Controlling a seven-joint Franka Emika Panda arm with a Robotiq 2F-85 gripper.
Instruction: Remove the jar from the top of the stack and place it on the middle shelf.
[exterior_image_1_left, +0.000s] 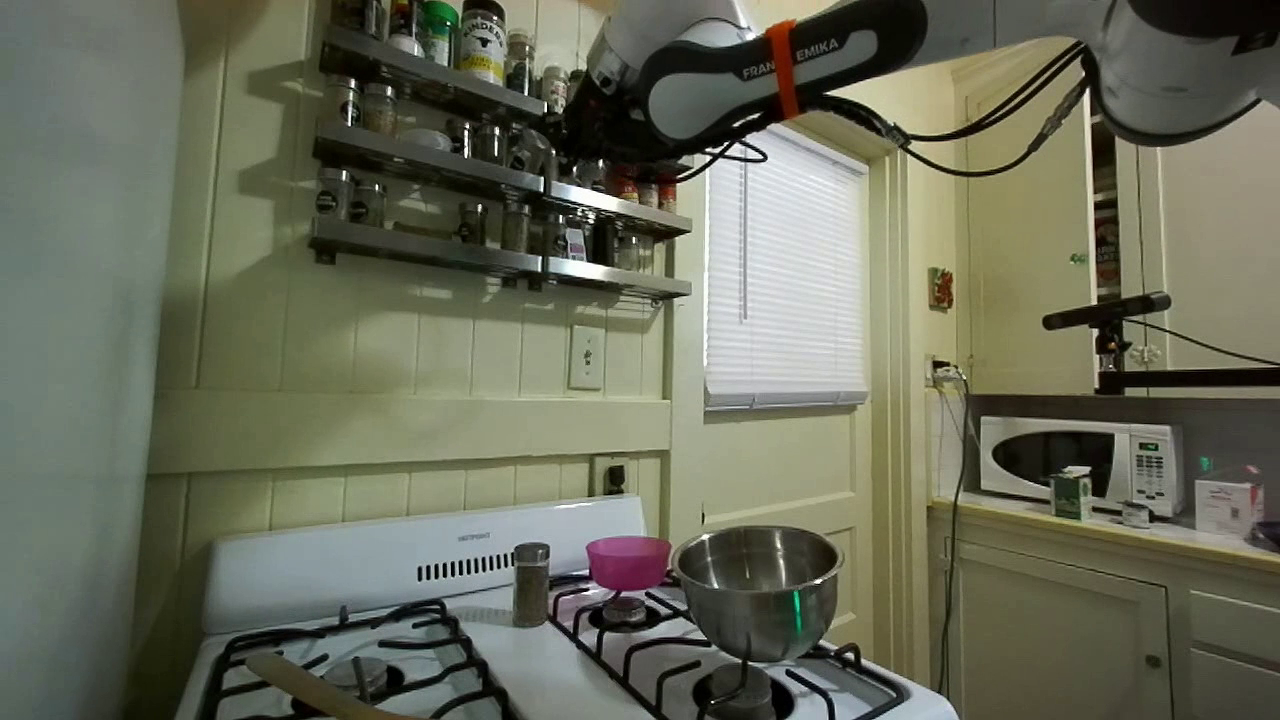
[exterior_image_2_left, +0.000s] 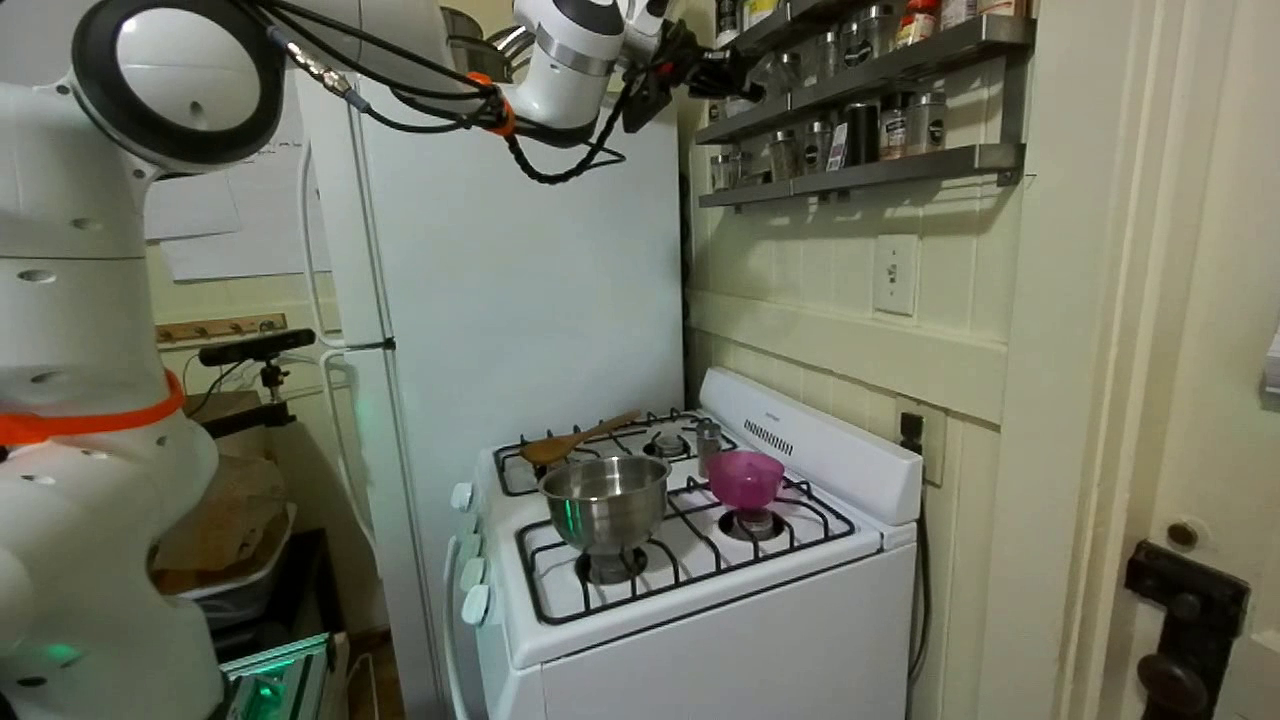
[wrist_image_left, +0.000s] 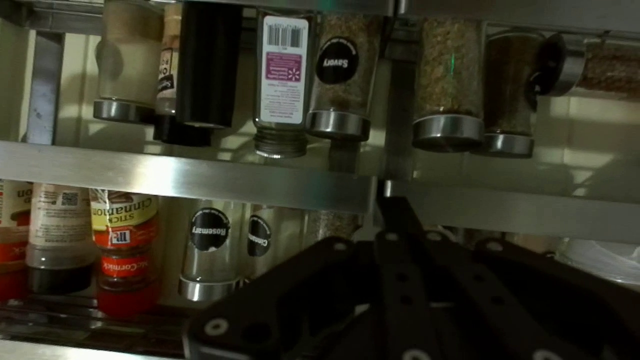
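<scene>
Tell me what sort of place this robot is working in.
It looks like a kitchen, probably in a home: there's a gas stove, a tall white fridge beside it and, in an exterior view, a white microwave.

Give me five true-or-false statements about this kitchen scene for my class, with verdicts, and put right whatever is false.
1. The round pink bowl is nearer the cream panelled wall than the shiny round steel pot. True.
2. The brown wooden spoon stands inside the steel pot. False: the spoon lies on the white gas stove, outside the pot.
3. A clear cylindrical jar labelled Rosemary is on the grey metal middle shelf. True.
4. The slim greyish spice jar with a darker cap lies on its side on the stove. False: that spice jar stands upright.
5. The black end effector is up near the middle shelf, higher than the stove. True.
</scene>
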